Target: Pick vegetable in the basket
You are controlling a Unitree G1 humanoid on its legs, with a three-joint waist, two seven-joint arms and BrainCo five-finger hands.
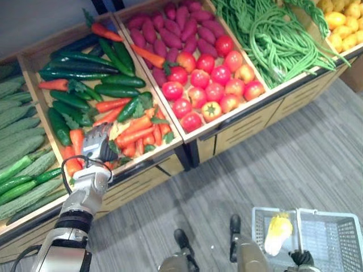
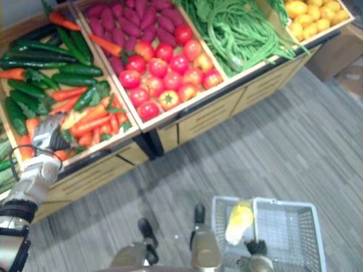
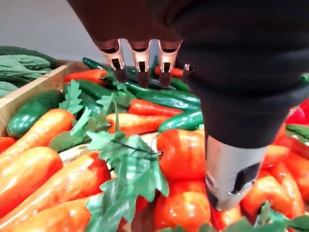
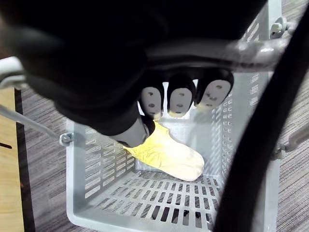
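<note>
Though seemingly plastic, glossy orange carrots (image 3: 48,130) with green leaves (image 3: 130,164) beneath left hand (image 1: 97,144), fingers (image 3: 141,60) straight

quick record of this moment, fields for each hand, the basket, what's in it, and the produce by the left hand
left hand: open, fingers straight, over the carrots; contact unclear
right hand: fingers curled round the handle
basket: grey, slotted walls, carried by the right hand
in basket: one pale yellow vegetable lying on the bottom
same bin as carrots: cucumbers
next bin, robot's right: tomatoes
</note>
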